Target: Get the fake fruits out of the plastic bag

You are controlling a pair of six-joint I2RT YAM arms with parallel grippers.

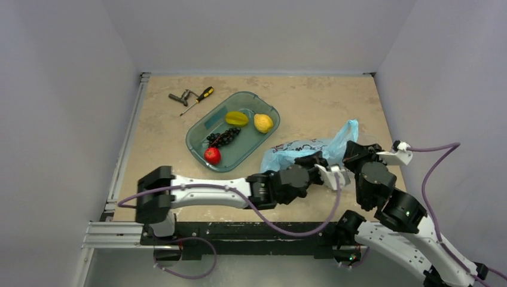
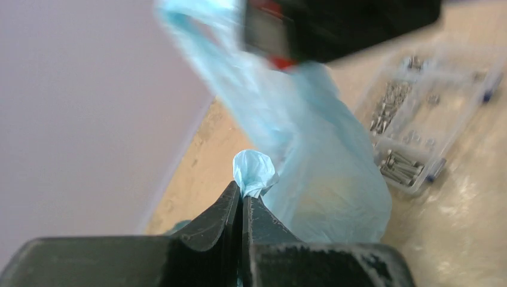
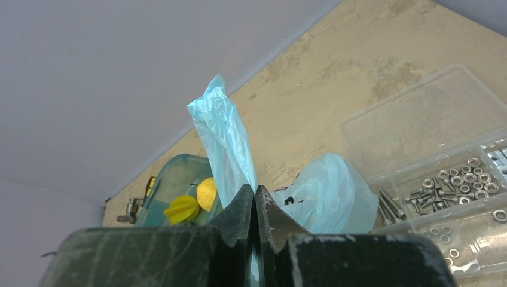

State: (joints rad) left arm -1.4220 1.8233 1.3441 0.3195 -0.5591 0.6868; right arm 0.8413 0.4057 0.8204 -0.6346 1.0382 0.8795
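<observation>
The light-blue plastic bag (image 1: pixel 299 150) lies on the table right of the tray, one handle sticking up at the right. My left gripper (image 1: pixel 318 160) is shut on a bunched piece of the bag (image 2: pixel 254 172). My right gripper (image 1: pixel 350 152) is shut on a bag handle (image 3: pixel 224 134) that stands up above the fingertips. A faint yellowish shape shows through the plastic in the left wrist view (image 2: pixel 323 197). The green fruit and the mango-like fruit are otherwise hidden inside the bag.
A teal tray (image 1: pixel 206 128) at centre holds a star fruit (image 1: pixel 237 118), a yellow lemon (image 1: pixel 263 122), black grapes (image 1: pixel 223 137) and a red fruit (image 1: pixel 211 155). A screwdriver (image 1: pixel 198 99) and metal tool lie behind it. A clear box of screws (image 3: pixel 454 173) sits beside the bag.
</observation>
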